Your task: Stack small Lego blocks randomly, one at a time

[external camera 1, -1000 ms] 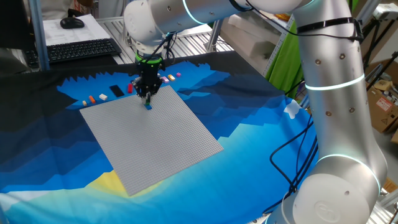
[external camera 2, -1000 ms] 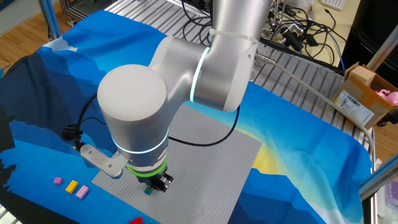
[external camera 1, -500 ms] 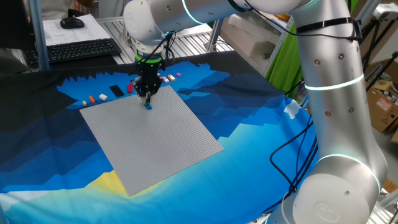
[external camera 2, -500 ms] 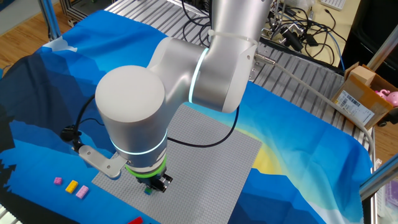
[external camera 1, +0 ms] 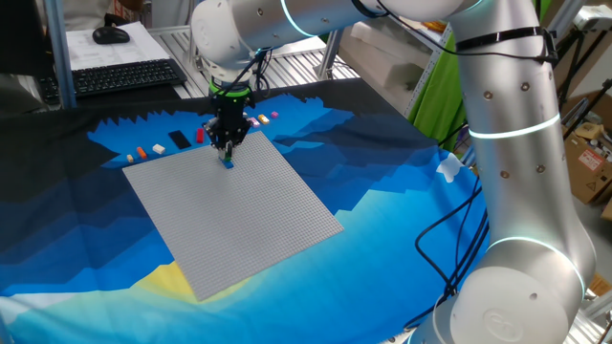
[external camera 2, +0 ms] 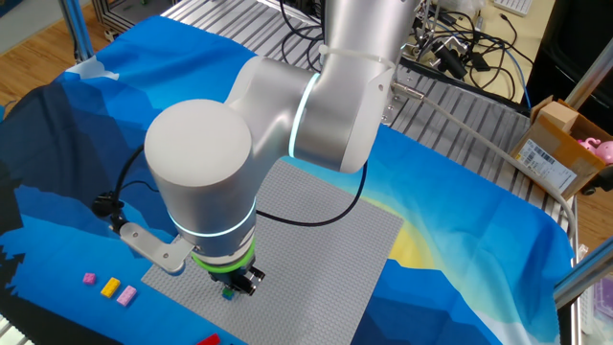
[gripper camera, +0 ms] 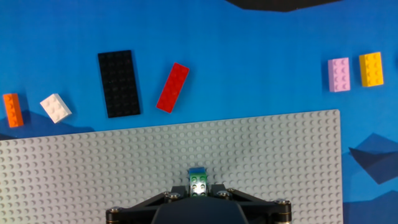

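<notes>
We are holding our gripper straight down over the grey baseplate, low in the middle of the hand view, and against the pictures from a second ago almost nothing is changing: the hand is staying put and the jaws are keeping the same narrow gap. In the hand view they are pinching a small green block, with a blue block showing just above it in the frame. We cannot tell whether the green one is already pressed home. In one fixed view the blue spot is sitting right under the fingers, near the plate's upper edge.

We are judging this stillness as the seating moment of one placement, so the next move is probably letting go and lifting clear.

The other loose blocks are lying on the blue cloth along the top of the hand view: an orange block and a white block at the far left, a red block beside the black flat piece, and a pink block and yellow block at the upper right, all still waiting to be stacked
</notes>
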Tool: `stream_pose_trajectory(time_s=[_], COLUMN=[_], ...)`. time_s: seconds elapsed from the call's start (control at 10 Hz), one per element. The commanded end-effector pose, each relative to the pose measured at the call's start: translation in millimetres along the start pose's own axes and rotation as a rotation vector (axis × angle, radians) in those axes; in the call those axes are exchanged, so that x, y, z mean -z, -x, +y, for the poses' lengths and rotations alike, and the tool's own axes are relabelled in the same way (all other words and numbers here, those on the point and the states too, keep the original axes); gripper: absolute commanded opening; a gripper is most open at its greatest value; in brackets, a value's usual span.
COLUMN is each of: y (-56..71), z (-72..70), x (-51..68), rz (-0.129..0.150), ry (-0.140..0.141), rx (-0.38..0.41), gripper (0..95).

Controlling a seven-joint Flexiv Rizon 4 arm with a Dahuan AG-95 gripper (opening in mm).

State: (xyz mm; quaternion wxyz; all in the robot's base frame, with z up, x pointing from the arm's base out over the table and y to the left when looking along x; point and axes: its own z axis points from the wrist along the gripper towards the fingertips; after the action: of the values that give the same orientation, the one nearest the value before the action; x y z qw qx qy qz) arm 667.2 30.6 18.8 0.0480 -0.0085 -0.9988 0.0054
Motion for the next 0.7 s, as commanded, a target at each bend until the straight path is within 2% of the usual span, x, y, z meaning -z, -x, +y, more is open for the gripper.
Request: stream_pose_trajectory(time_s=[0.1,0.7], y=[0.5,0.8], z=[0.4,0.5], x=[-0.6,-0.4], rz=[0.000,-0.003], ry=[0.001,-0.002], rx=[0.003,0.015], gripper=[0.0,0.0])
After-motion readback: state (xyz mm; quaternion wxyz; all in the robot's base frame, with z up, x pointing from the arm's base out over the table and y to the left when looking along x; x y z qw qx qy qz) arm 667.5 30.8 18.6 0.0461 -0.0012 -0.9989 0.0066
